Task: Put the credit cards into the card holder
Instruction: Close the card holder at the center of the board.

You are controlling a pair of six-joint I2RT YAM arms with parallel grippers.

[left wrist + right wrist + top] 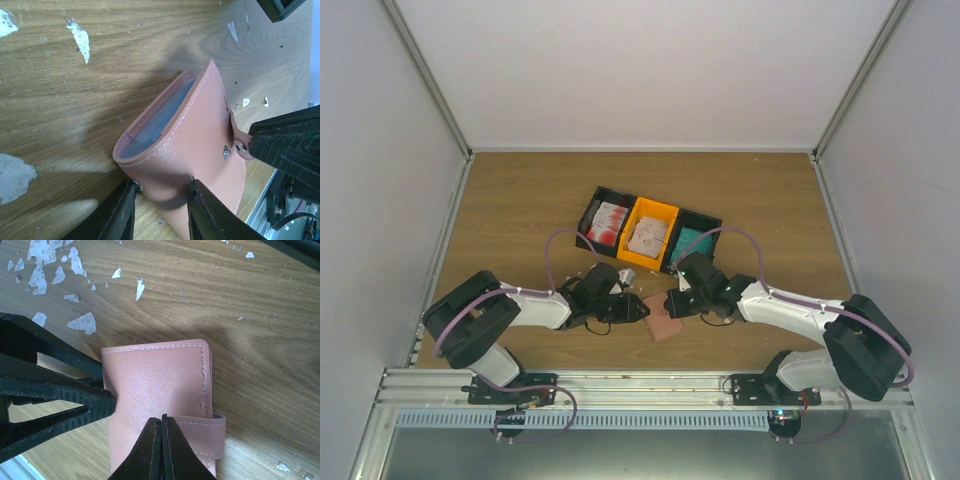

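One salmon-pink, leather-like folding card holder (155,385), pale-stitched and dark grey inside, lies on the wooden table (260,340) between the two arms. The left gripper (160,192) has its narrowed jaws pinched on the holder's folded edge. The right gripper (162,422), jaws pressed fully together, rests its tips on the snap strap (200,432); whether it grips that, I cannot tell.

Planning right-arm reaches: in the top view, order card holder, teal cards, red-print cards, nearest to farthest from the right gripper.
1. card holder, held by the right gripper.
2. teal cards, right end of the tray.
3. red-print cards, left end.
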